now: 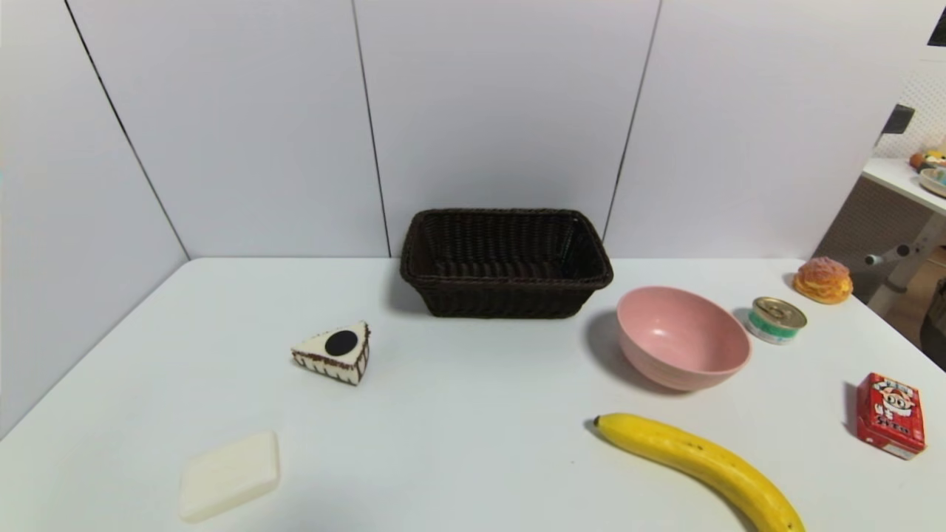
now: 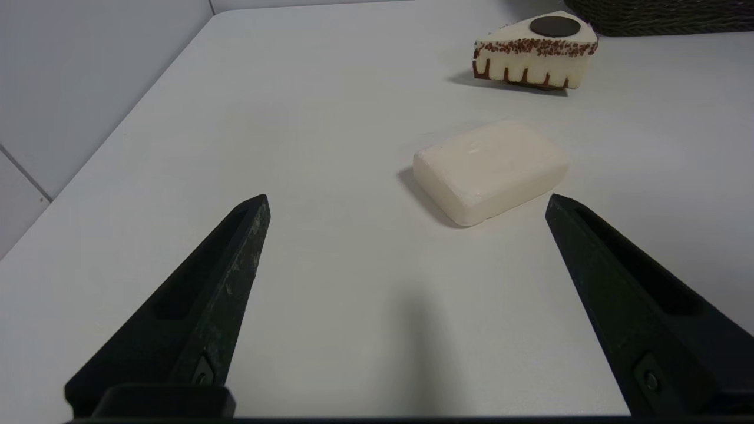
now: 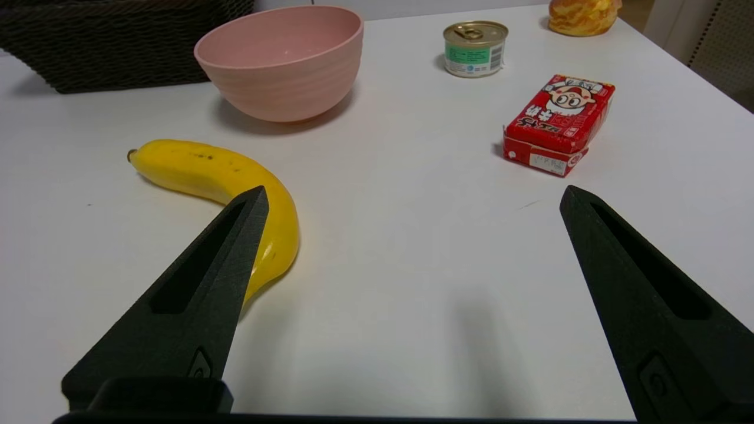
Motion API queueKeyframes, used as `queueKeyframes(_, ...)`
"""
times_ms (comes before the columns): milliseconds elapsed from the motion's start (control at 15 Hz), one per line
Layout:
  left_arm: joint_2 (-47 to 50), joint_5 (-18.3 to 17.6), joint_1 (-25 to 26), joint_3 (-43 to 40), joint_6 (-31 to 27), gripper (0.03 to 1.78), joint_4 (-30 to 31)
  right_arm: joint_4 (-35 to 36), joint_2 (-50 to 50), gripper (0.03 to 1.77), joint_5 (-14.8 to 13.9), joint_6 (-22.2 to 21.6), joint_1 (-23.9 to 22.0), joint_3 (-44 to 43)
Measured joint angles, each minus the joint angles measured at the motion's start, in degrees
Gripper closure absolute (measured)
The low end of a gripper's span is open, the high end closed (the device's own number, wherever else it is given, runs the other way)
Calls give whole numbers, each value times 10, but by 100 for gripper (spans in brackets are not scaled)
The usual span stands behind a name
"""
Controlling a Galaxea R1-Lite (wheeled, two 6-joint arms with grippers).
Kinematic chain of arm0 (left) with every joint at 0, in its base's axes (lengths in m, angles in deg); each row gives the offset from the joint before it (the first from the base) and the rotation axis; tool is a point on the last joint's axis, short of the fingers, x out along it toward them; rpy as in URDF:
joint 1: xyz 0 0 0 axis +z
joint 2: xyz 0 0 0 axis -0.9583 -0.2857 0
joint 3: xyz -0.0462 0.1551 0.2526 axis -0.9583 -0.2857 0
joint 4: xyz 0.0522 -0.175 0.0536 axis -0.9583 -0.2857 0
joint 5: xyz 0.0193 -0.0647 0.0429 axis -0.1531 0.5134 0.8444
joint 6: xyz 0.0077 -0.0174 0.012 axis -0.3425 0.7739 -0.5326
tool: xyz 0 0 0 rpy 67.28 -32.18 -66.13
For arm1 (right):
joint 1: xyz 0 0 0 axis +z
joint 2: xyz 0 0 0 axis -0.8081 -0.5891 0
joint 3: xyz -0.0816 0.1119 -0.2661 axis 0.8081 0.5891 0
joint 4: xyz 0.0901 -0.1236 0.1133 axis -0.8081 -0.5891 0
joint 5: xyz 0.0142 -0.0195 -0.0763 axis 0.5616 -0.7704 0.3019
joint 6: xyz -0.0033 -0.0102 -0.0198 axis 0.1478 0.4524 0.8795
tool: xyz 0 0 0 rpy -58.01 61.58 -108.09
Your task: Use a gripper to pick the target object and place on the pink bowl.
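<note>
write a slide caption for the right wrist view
Open right pincer above the table, banana lying before the pink bowl.

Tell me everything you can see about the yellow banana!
The banana is long, curved and bright yellow, with a dark tip at the end nearer the pink bowl and a few small brown specks on its smooth skin. It looks whole and unpeeled. It lies flat on the white table, just in front of the bowl but not touching it. Its other end runs out of the head view. Nothing holds it: the right hand hovers open near it, one finger passing in front of it in the right wrist view.
</note>
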Motion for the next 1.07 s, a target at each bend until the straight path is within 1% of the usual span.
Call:
queueKeyframes(400,0,0,0,0,0,12,0,7,-11,9,2,9,0,-1)
queueKeyframes(533,0,0,0,0,0,12,0,27,-55,9,12,20,3,-23)
queueKeyframes(600,0,0,0,0,0,12,0,39,-88,9,21,25,9,-45)
queueKeyframes(733,0,0,0,0,0,12,0,54,-168,9,52,44,44,-113)
queueKeyframes(867,0,0,0,0,0,12,0,53,-246,9,72,65,89,-171)
queueKeyframes(1000,0,0,0,0,0,12,0,16,-326,9,82,89,126,-246)
queueKeyframes(1067,0,0,0,0,0,12,0,-25,-369,9,85,103,141,-294)
